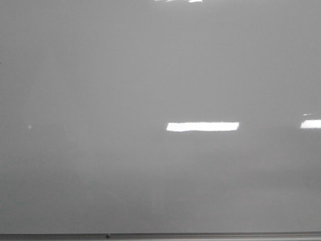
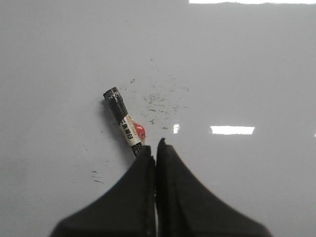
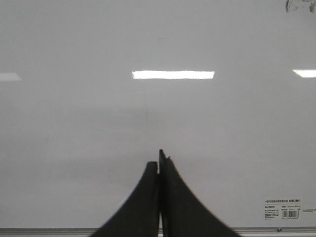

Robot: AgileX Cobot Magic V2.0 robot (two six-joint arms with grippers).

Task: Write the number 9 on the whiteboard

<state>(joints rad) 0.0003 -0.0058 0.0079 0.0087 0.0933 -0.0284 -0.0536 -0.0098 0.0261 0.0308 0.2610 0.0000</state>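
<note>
The left gripper (image 2: 156, 148) is resting with fingers pressed together, empty; a marker (image 2: 124, 122) is lying just beyond them toward 11 o'clock on the whiteboard (image 2: 237, 74), long axis running the same way. The right gripper (image 3: 159, 160), also closed and empty, is seeing mostly bare board. No number 9 is showing yet.

Both grippers look alike — the left gripper (image 2: 156, 148) and right gripper (image 3: 159, 160) have matte black fingers, broad-based, curving up to thin tips.
</note>
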